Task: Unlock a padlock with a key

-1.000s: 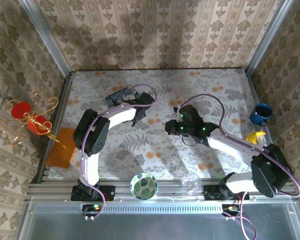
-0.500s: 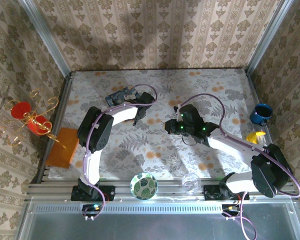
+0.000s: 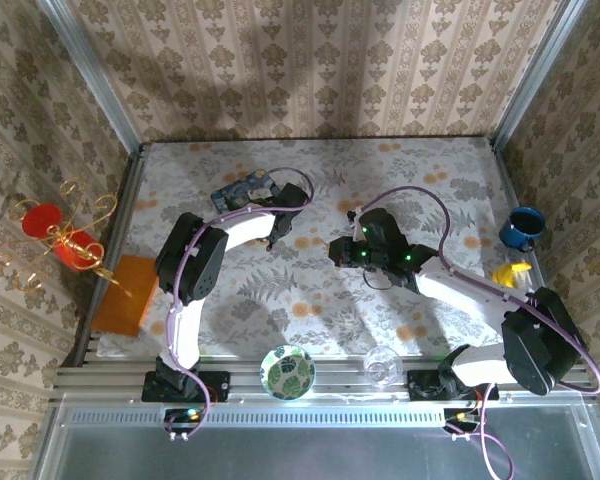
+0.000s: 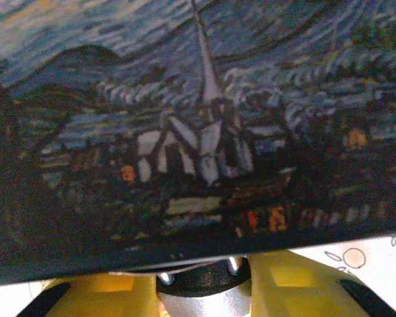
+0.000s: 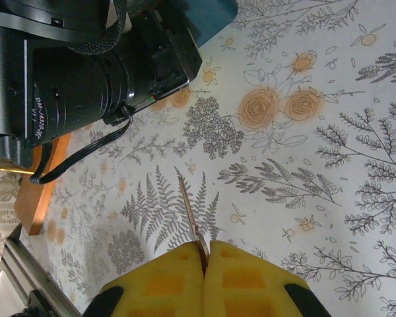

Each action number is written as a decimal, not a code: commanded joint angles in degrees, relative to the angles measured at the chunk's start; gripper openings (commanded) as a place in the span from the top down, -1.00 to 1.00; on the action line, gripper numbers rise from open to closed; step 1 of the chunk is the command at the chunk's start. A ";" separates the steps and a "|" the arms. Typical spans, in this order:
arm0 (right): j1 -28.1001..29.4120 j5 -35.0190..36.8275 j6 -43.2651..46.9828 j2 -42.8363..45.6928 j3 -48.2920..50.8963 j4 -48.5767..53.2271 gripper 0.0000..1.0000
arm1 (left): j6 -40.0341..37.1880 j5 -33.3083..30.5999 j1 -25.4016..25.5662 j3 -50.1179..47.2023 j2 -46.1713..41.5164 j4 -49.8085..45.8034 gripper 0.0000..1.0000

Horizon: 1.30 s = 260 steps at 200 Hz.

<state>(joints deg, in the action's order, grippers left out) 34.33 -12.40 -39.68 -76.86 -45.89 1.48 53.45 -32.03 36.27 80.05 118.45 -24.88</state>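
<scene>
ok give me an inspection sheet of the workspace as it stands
surface: floral cloth, flat
job's things: key in right gripper; dark-and-silver padlock, it seems, in left gripper
clutter: blue tin, mug, yellow item, leaf bowl, glass, orange block
grippers: left close to the tin; right shut on key
cables: purple cable along each arm
surroundings: wallpapered walls; red-gold ornament outside

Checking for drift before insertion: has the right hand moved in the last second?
No. The right hand, shut on the key, sits at the same spot relative to the blue cup.
</scene>
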 commanded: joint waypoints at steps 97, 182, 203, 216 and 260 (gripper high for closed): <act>-0.22 -0.68 -1.17 0.70 5.41 -3.95 1.00 | 9.13 10.26 4.66 -8.49 -7.45 2.00 0.84; -0.31 -2.41 -0.92 2.43 18.29 -19.61 1.00 | 18.68 25.28 8.86 -11.88 -12.50 6.24 0.87; -0.49 -3.36 0.35 0.93 19.58 -22.59 1.00 | 19.56 28.11 9.36 -12.39 -13.14 7.16 0.86; -0.58 -4.89 0.74 -0.84 19.78 -25.15 1.00 | 20.00 29.71 9.54 -12.68 -13.33 7.68 0.85; -0.66 -8.50 -0.57 -8.89 19.24 -34.28 1.00 | 20.77 33.81 9.61 -13.36 -13.60 9.62 0.85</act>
<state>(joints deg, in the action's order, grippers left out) 33.93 -18.17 -40.32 -81.97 -26.35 -25.71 72.47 -2.48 45.54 67.59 106.34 -16.45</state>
